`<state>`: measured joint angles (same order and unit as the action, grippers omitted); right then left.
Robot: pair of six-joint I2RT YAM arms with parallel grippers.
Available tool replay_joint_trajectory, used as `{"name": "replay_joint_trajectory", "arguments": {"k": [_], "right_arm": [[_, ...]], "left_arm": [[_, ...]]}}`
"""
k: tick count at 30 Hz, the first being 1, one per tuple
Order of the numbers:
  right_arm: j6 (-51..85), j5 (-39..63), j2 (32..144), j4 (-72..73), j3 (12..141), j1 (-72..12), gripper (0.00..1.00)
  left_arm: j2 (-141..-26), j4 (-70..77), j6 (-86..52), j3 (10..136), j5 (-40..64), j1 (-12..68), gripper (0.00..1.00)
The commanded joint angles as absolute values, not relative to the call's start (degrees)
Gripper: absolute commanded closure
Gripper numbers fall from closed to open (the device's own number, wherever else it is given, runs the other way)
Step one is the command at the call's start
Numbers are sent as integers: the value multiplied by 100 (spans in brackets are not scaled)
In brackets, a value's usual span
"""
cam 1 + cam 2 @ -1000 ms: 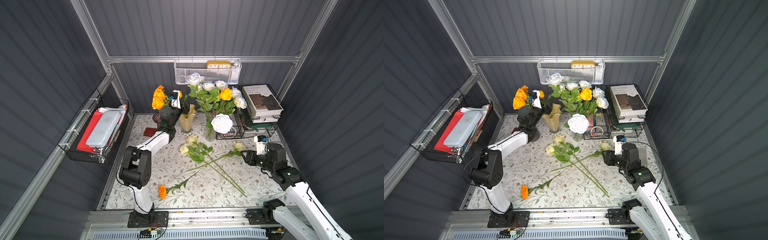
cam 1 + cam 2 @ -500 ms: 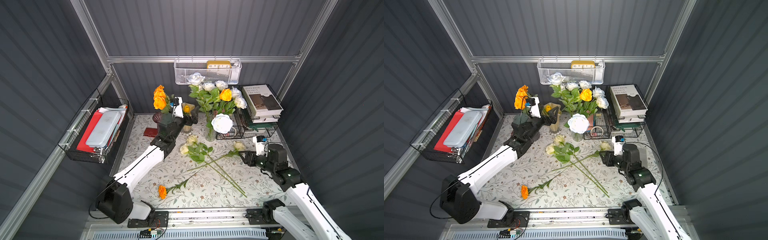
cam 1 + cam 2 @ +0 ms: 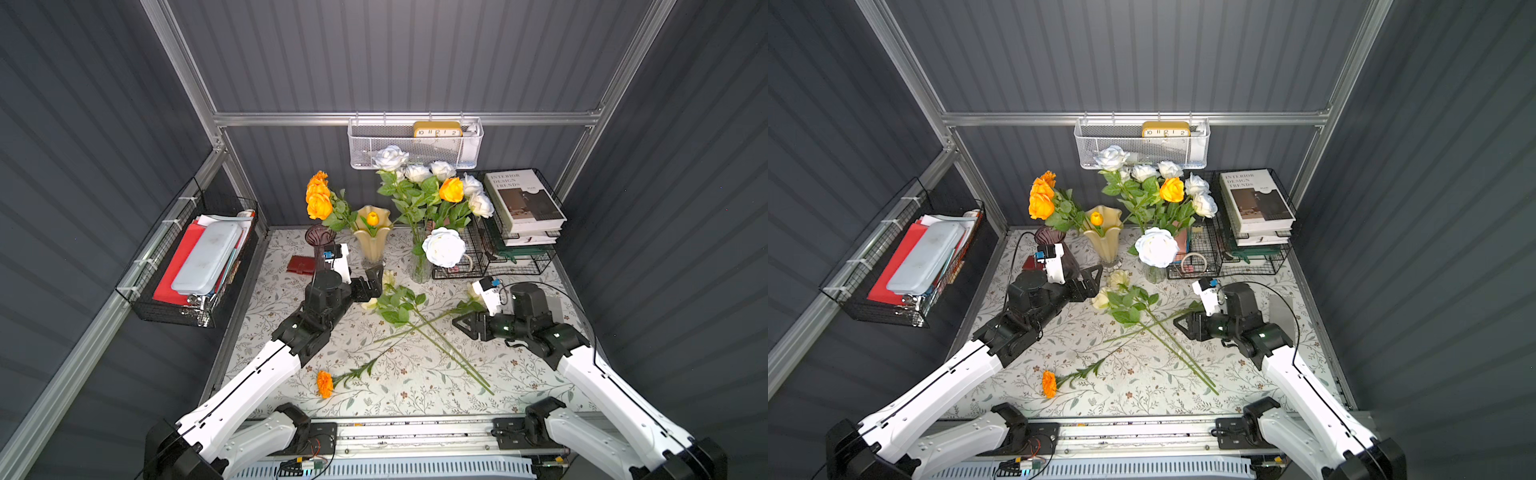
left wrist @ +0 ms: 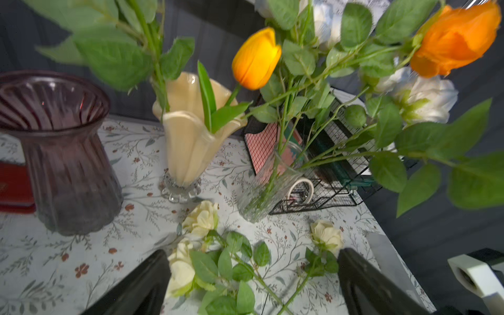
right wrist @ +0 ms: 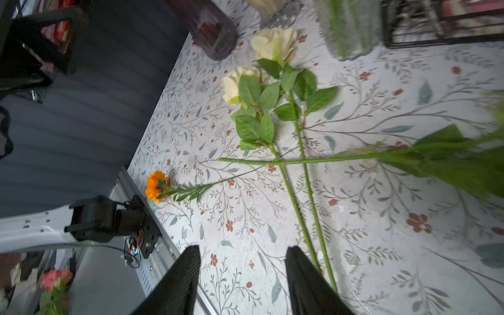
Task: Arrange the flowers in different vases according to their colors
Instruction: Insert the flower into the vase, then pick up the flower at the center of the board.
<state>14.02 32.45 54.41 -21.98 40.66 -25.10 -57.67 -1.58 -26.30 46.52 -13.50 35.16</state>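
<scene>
Find cream roses (image 3: 388, 277) lying crossed at the centre of the cloth (image 3: 415, 386), marigold (image 3: 324, 384) near the front edge, vases (image 3: 372, 243) along the back. Note left gripper (image 4: 252, 253) spread wide, empty, well above the blooms, arm outstretched; right gripper (image 5: 244, 248) part-open, empty, low beside the stems. See bare cloth around the marigold and a wire rack (image 3: 478, 249) crowding the back right.

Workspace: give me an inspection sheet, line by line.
Surface: floral tablecloth, flat.
Job's things: purple vase empty; cream vase holds orange roses and a tulip; clear vase holds white roses plus one orange rose; three cream roses and a marigold lie loose.
Clutter: red wallet, wire rack of books, tape roll.
Grippers: left gripper and right gripper, jaws open, empty.
Cables: black cable loops by the right wrist.
Surroundings: mesh basket with clock, side wire basket.
</scene>
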Motion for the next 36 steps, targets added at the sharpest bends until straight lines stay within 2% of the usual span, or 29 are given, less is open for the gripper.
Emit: {"name": "replay_joint_trajectory", "arguments": {"k": [1,4,9,14,22,29,36], "right_arm": [[815,2736,5805,-2745,4482,-3353,44],[379,2262,6188,-3140,4847,-4025,44],[-533,2156,6902,-3557,5533,-4668,43],[-1860,1492,8063,-3591,5966,-5486,44],[-3876,589,9579,-3744,6724,-5739,47],[-5116,776,10301,-3486,7253,-5747,48],[-5593,879,10860,-3293,7579,-5771,52]], "left_arm": [[-5459,-809,-2986,4332,-1535,3524,1],[-5191,-1109,-2928,4198,-1557,3524,1],[-4944,-1406,-3085,3946,-1565,3523,1],[-4745,-1327,-3259,3730,-1655,3523,1],[-4484,-1300,-3418,3698,-1718,3524,1],[-4377,-1283,-3368,3691,-1756,3524,1],[-4297,-1284,-3352,3679,-1786,3517,1]]}}
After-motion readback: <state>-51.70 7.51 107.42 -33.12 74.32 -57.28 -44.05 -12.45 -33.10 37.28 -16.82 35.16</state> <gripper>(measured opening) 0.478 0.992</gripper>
